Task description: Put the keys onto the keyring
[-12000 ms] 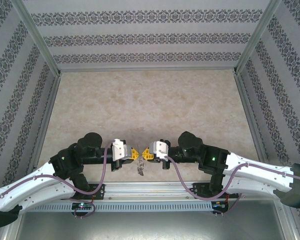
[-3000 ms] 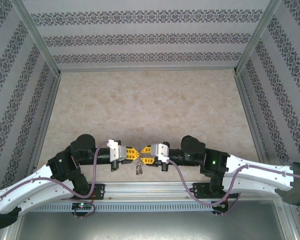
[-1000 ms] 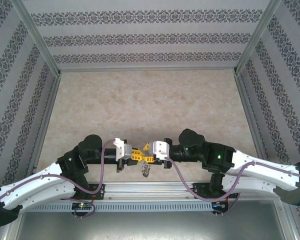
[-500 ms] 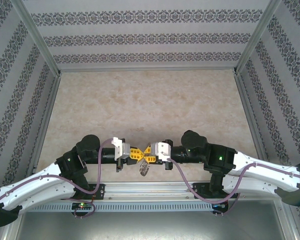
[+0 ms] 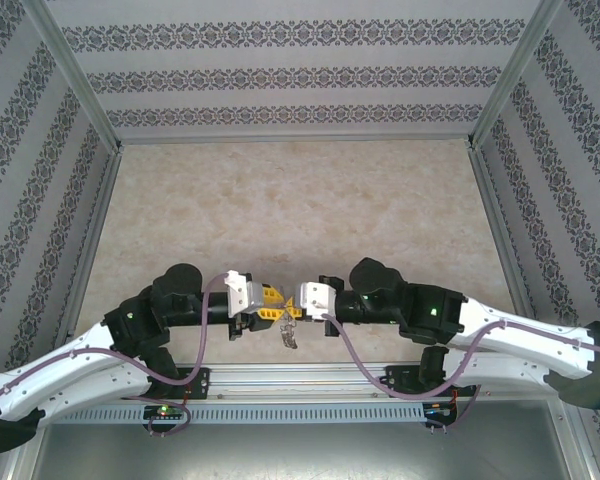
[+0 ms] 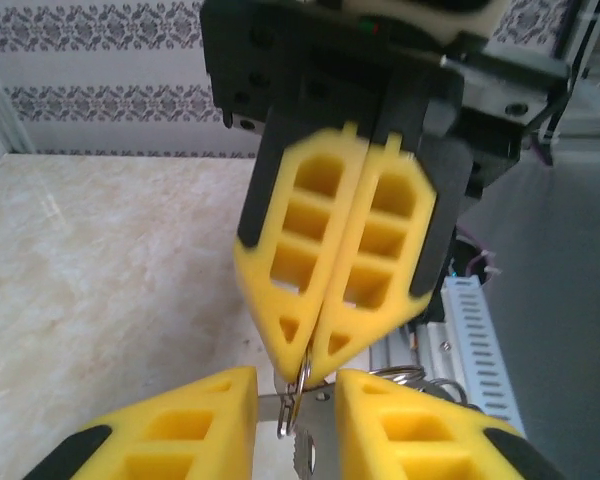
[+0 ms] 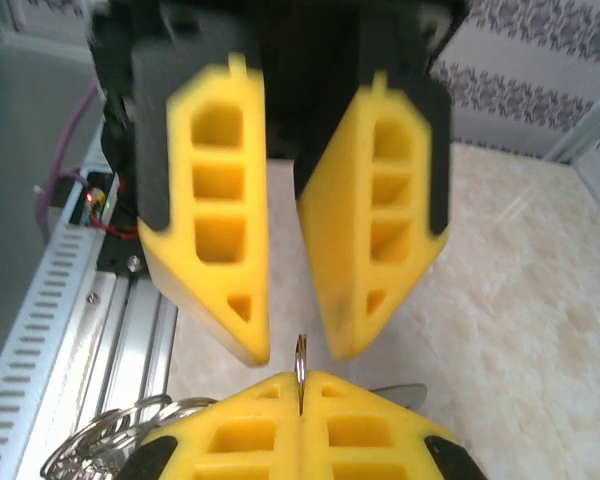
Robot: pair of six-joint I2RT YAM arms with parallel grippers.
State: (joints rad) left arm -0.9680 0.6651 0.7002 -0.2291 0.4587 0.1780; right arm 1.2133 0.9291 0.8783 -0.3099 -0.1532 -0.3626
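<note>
The desk (image 5: 300, 200) lies open far of the arms, up to walls (image 5: 300, 80) left, right and far. Near, left gripper (image 5: 268, 309) and right gripper (image 5: 292, 304) meet, keyring (image 5: 288, 335) hanging between them.

1. Table top (image 5: 300, 190): pale beige, veined like marble, matt.
2. Back wall (image 5: 300, 75): white paper with grey floral bands running straight across.
3. Left wall (image 5: 30, 180) and right wall (image 5: 570, 170): same banded paper, closing in the table on both sides.
4. Corner posts (image 5: 80, 75): bare aluminium, one at each back corner.
5. Rail (image 5: 300, 375): silvery, along the table's near edge.
6. Slotted strip (image 5: 280, 412): light grey, just in front of the rail.
7. Metal sheet (image 5: 300, 455): dull grey, nearest the onlooker.
8. Light: soft and even, faint shadows.
</note>
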